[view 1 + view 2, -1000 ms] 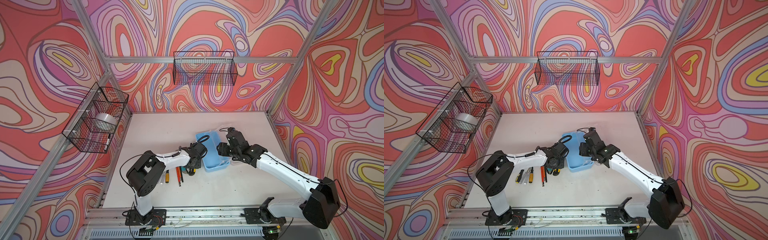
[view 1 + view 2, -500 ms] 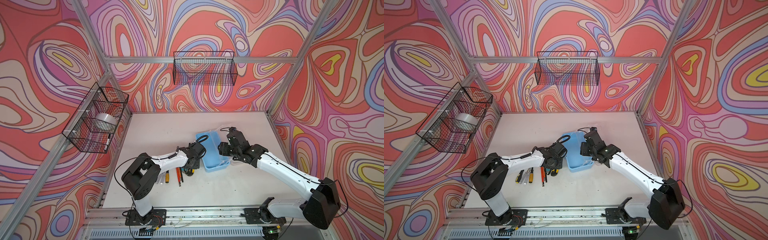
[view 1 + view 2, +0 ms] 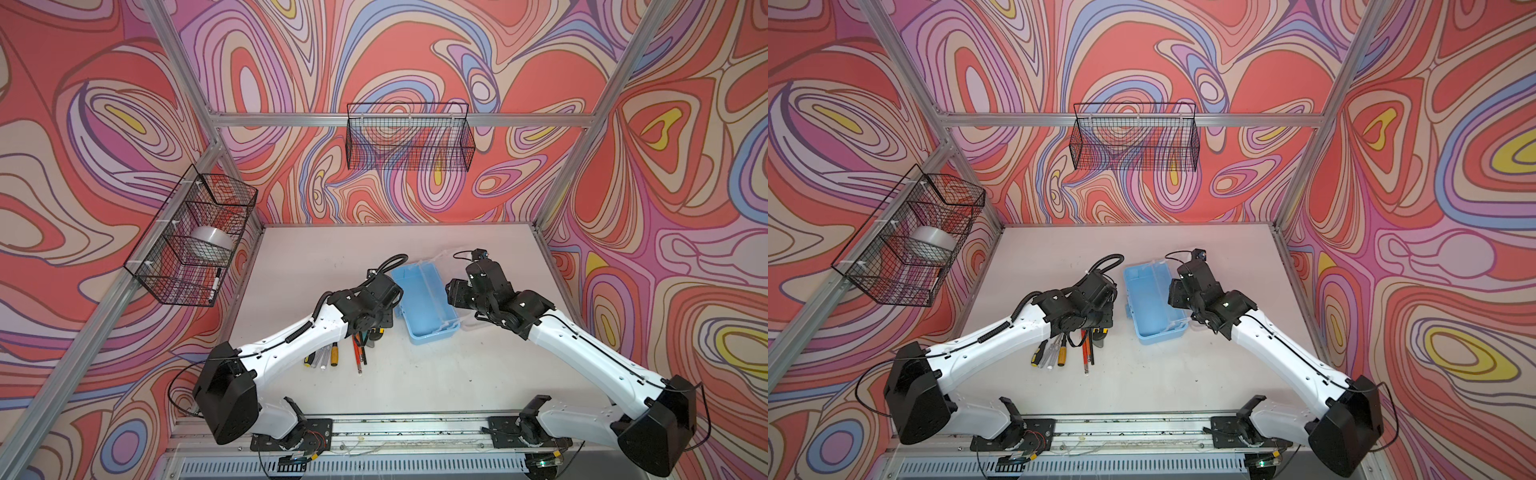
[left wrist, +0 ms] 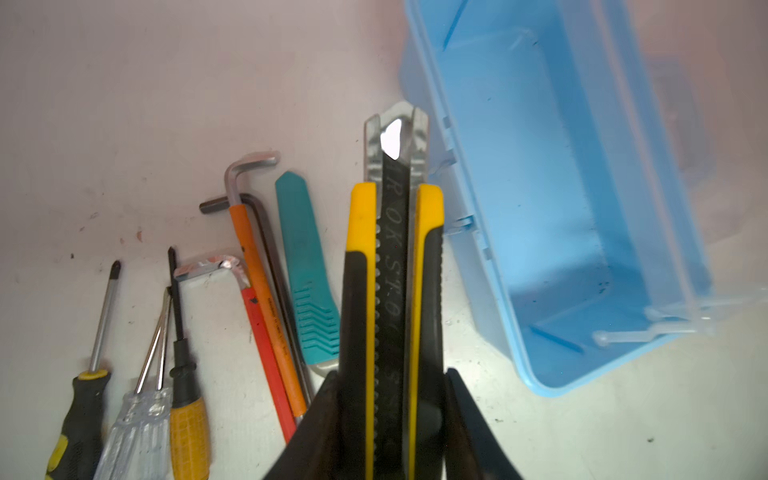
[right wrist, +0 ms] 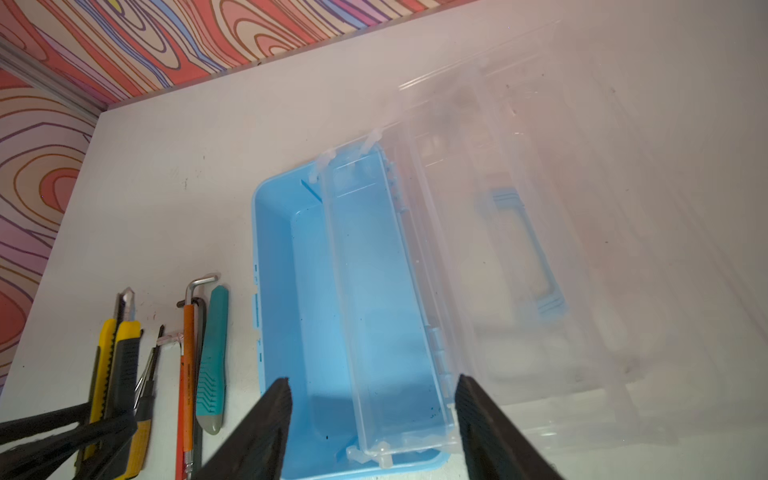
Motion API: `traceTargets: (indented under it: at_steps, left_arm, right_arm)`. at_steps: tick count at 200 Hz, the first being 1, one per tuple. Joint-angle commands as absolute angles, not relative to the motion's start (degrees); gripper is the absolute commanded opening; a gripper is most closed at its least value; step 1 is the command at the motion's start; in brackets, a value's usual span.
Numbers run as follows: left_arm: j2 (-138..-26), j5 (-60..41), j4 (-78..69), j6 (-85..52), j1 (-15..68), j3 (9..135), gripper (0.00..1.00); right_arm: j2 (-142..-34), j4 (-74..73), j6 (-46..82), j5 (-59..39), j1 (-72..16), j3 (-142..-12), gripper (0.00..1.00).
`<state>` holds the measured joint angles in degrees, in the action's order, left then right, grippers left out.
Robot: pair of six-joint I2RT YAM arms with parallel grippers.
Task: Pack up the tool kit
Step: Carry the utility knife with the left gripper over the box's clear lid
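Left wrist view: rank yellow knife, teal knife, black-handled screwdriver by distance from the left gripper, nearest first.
1. yellow knife: clamped in the left gripper.
2. teal knife: lying right beside the held knife.
3. black-handled screwdriver: end of the tool row away from the blue box.
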<state>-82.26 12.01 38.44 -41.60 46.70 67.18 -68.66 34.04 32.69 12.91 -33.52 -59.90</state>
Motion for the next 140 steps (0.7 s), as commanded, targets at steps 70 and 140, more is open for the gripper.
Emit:
traceTargets:
  at_steps: [70, 140]
  left_arm:
    - [-99.9, 6.3, 20.2, -50.5, 49.7, 87.1, 0.27]
    - [-110.9, 6.9, 12.7, -60.3, 52.1, 91.7, 0.29]
  right_arm:
    - [-60.9, 37.7, 33.5, 16.5, -31.8, -59.9, 0.66]
    - [-57.8, 38.4, 32.0, 18.0, -31.7, -57.2, 0.66]
